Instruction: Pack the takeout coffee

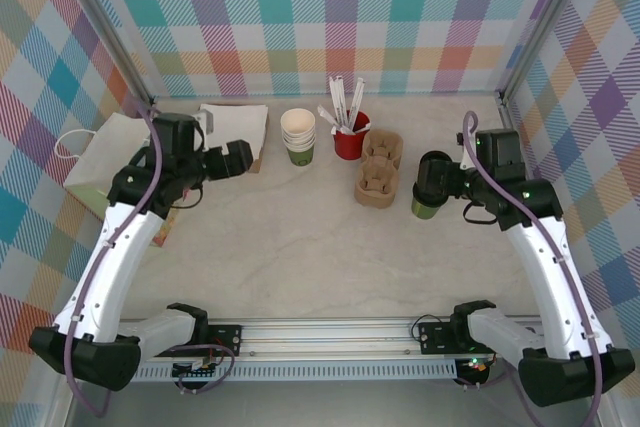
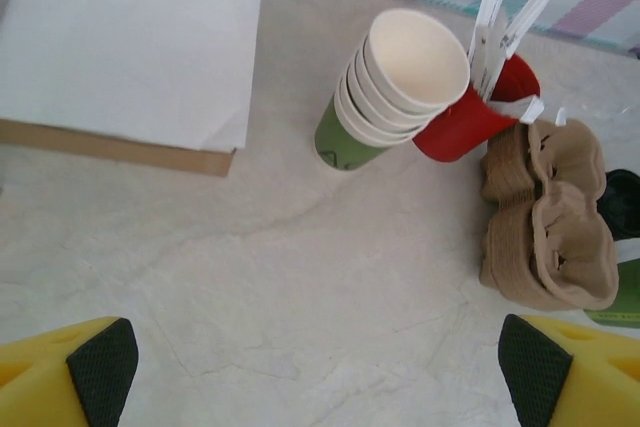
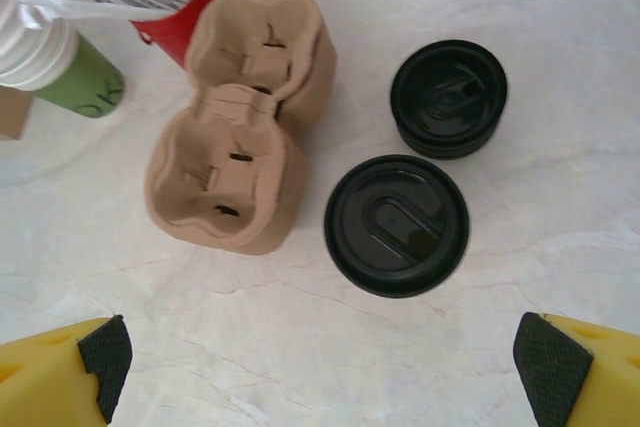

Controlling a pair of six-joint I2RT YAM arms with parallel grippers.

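Overhead, takeout coffee (image 1: 428, 210) green-sided (wrist: black lid (image 3: 397, 224))

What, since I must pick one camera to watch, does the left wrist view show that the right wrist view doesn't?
Left wrist, not right wrist: the white paper sheets. Right wrist, not left wrist: the whole tops of the lidded coffee and the loose lids. Both: the cardboard carrier, the red holder, the stacked cups, the table. Each also shows its own open gripper, the left gripper or the right gripper.
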